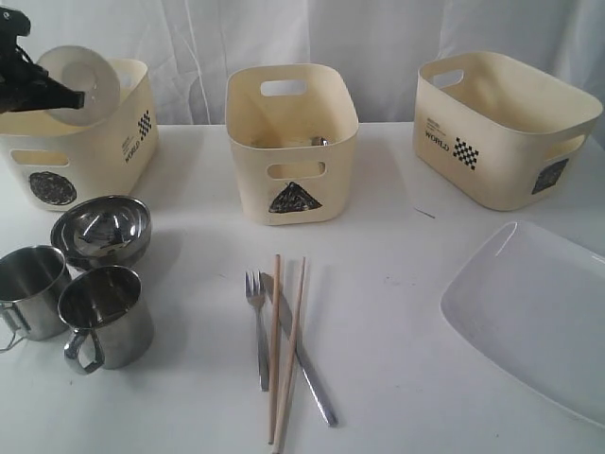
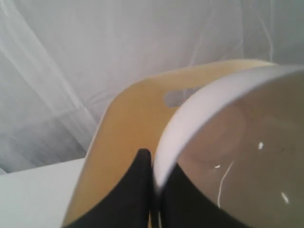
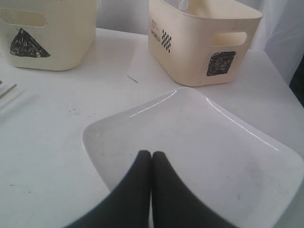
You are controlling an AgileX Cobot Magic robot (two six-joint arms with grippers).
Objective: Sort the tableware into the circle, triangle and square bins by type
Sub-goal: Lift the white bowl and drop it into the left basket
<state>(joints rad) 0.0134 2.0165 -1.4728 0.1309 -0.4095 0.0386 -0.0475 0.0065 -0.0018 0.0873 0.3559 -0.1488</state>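
The chopsticks (image 1: 284, 350), fork (image 1: 258, 322) and knife (image 1: 307, 369) are lying unsorted at six o'clock, steel mugs (image 1: 104, 317) and steel bowls (image 1: 102, 230) waiting at eight, the white plate (image 1: 534, 312) at four. The left gripper (image 2: 153, 164) is pinching a white bowl (image 2: 237, 142) by the rim over the circle bin (image 1: 95, 151) at ten. The right gripper (image 3: 151, 159) is hanging pressed together above the plate. Most sorting seems undone. A white table (image 1: 397, 284) is carrying everything, with a white curtain (image 1: 378, 38) hanging behind.

3 bins stand in a row at the back of the worktop (image 1: 397, 284): circle bin (image 1: 95, 156) left, triangle bin (image 1: 291, 180) middle, square bin (image 1: 492, 142) right. A bowl (image 1: 80, 80) is above the circle bin's opening. Before that bin lie nested bowls (image 1: 102, 227), then nearer, a left mug (image 1: 33, 288) beside a right mug (image 1: 106, 317). Before the triangle bin lies a fork (image 1: 257, 326), with 2 chopsticks (image 1: 275, 345) just to its right, crossing over a knife (image 1: 317, 392). A plate (image 1: 539, 317) lies front right.
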